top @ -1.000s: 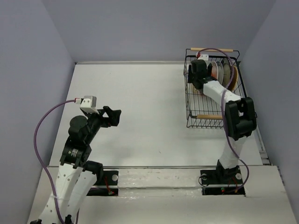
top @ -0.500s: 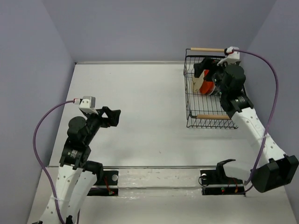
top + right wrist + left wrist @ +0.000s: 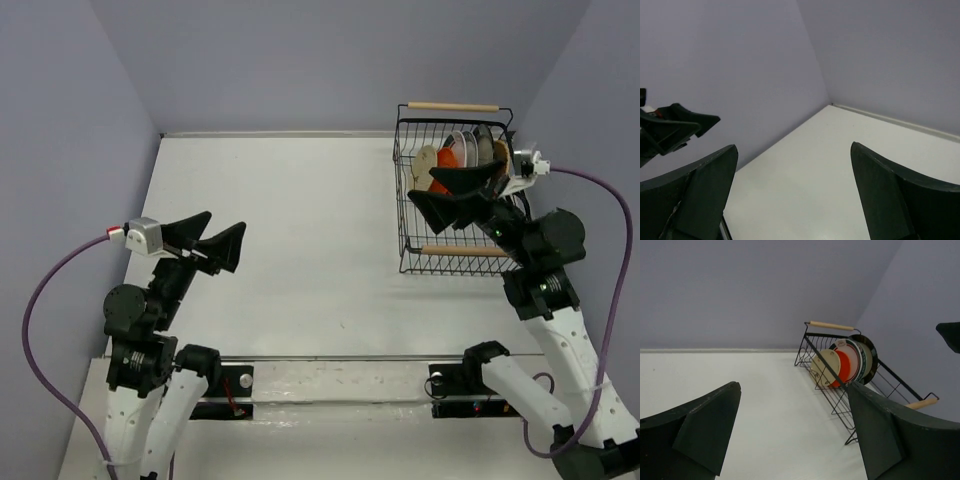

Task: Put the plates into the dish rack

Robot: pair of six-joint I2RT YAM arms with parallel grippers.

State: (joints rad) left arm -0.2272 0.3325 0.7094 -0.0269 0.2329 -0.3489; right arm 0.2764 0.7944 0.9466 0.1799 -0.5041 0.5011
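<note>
White desk holds the dish rack at far right, plates upright inside; both jaws are apart and empty, and the right arm, high above the rack, is well clear of the plates.

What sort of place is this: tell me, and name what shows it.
Probably a robot test cell: plain purple walls box in a white table, two arms bolted at its near edge, one dish rack holding plates.
</note>
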